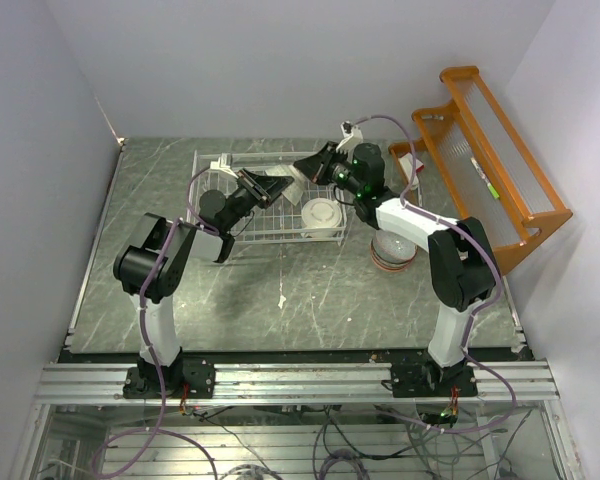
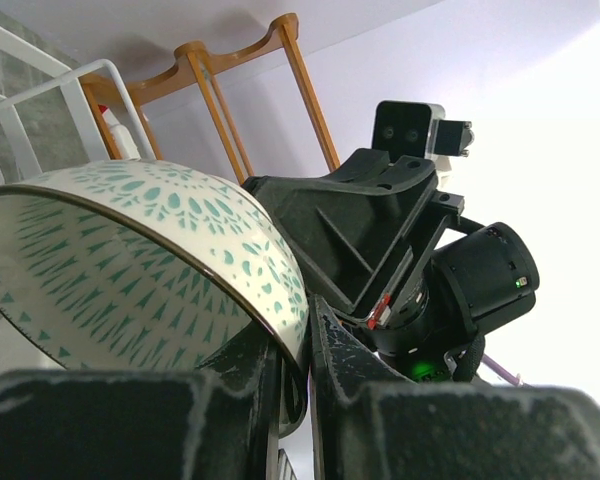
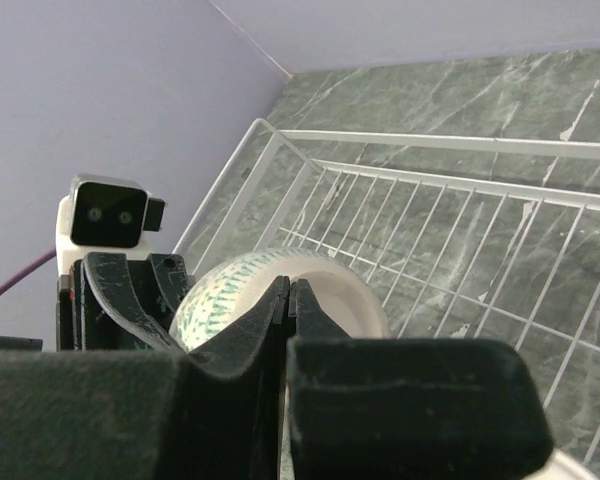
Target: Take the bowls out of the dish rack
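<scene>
A white bowl with a green pattern (image 1: 292, 190) hangs above the white wire dish rack (image 1: 208, 158), held by my left gripper. My left gripper (image 1: 278, 186) is shut on its rim; in the left wrist view the bowl (image 2: 130, 260) fills the left side and the jaws (image 2: 305, 325) pinch its edge. My right gripper (image 1: 306, 170) is shut on nothing, seen in the right wrist view (image 3: 288, 290) with the bowl (image 3: 220, 290) behind the fingers. A plain white bowl (image 1: 322, 215) sits in the rack's right end. A stack of bowls (image 1: 392, 252) stands on the table right of the rack.
The orange wooden shelf rack (image 1: 490, 150) stands at the far right against the wall, also showing in the left wrist view (image 2: 220, 90). The rack's wire floor (image 3: 450, 240) lies below the right gripper. The green marbled table (image 1: 310, 300) spreads in front of the rack.
</scene>
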Robot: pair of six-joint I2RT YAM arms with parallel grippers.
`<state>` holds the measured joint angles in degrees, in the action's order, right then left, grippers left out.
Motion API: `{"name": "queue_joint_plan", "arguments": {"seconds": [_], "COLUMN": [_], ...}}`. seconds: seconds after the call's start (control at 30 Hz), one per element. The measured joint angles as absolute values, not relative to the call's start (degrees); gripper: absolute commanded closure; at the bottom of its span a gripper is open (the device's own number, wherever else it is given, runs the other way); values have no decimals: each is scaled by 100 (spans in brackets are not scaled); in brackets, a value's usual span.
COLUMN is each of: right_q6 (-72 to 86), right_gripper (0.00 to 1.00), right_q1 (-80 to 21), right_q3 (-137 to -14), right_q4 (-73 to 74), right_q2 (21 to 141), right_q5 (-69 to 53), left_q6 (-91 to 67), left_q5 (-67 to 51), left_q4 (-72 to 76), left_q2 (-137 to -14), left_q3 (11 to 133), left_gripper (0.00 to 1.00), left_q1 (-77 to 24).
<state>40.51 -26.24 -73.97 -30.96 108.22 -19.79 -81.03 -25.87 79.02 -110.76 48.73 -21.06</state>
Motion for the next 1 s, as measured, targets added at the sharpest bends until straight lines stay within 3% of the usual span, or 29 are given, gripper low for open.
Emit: {"name": "queue_joint_plan", "arguments": {"seconds": [0.1, 0.37, 0.73, 1.0], "right_q6": [4051, 4066, 3879, 3573], "right_gripper": [96, 73, 72, 72], "right_q1": [-2567, -2206, -1890, -1820], "right_q3": [-7310, -6742, -5887, -4908], "right_q4": [-3105, -3103, -3146, -2904], "right_q2": [10803, 10296, 9209, 8121], "right_q5": [-1979, -1931, -1712, -1194], "left_q6": [-8103, -8007, -7255, -5162], "left_q5": [-2622, -2722, -2919, -2449], "left_q4": [7902, 7898, 7181, 3990], "left_q2": [-11076, -11076, -10731, -9216], "left_q3": [4873, 5000, 5406, 5824], "left_gripper": [93, 93, 93, 93], "left_q1": [-2106, -2185, -2510, -2740]}}
